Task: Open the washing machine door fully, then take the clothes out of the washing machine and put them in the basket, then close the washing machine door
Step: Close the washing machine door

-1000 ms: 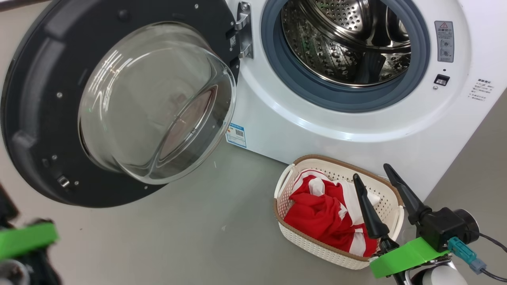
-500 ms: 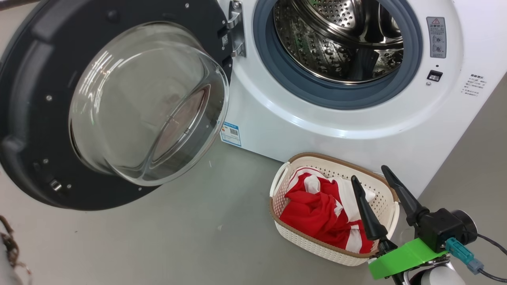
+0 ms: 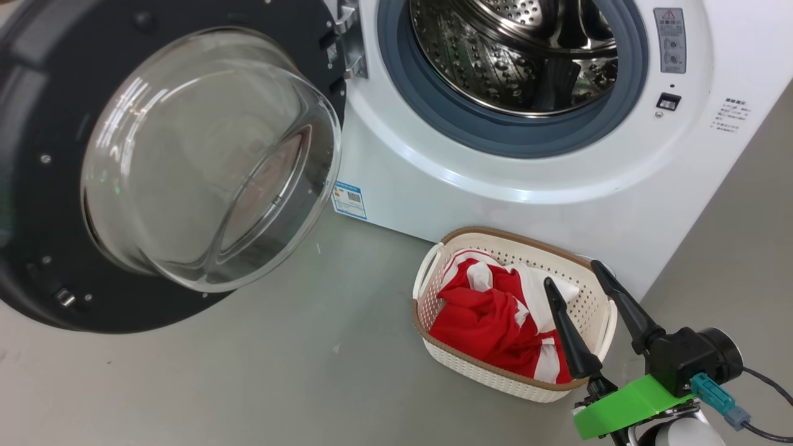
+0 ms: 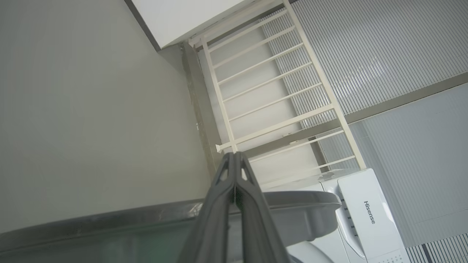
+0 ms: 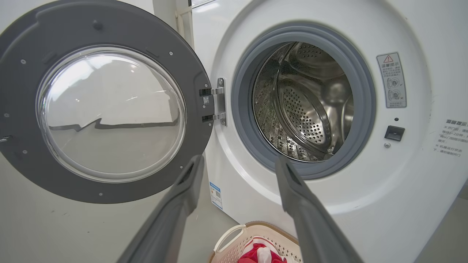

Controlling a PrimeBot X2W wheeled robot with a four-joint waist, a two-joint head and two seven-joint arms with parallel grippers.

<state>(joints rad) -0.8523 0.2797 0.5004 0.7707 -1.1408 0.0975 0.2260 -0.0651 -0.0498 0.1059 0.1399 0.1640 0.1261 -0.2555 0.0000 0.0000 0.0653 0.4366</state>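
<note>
Here we go: the door (image 3: 155, 161) hangs wide open, swung out to the left of the washer (image 3: 526, 204). Its glass bowl bulges toward us, and the hinge (image 3: 350, 37) is in plain sight at the top. The drum (image 3: 514, 56) shows perforated steel inside the blue-grey gasket (image 3: 495, 133).

Down on the floor (image 3: 279, 371), the basket (image 3: 489, 379) sits just in front of the washer, below the opening. Whether it touches the front panel I cannot tell. The clothes (image 3: 483, 322) are in it, a red heap with white stripes, bunched up toward the rim.

The right pincer (image 3: 572, 273) hovers over the basket's right end, low in the head view. Its fingers are spread wide apart, released, with nothing between them. From its own wrist camera, one finger lies toward the door's lower edge and the other over the gasket's lower rim. The basket's handle and a peek of red show below them.

A small blue label (image 3: 348, 199) sits on the washer's lower left front, just beside the door's glass.

Over to the left pincer (image 4: 234, 157): it's clenched, fingers pressed flat together and gripping nothing. It points up past a grey curved edge toward a white barred rail (image 4: 270, 91) by the wall.
</note>
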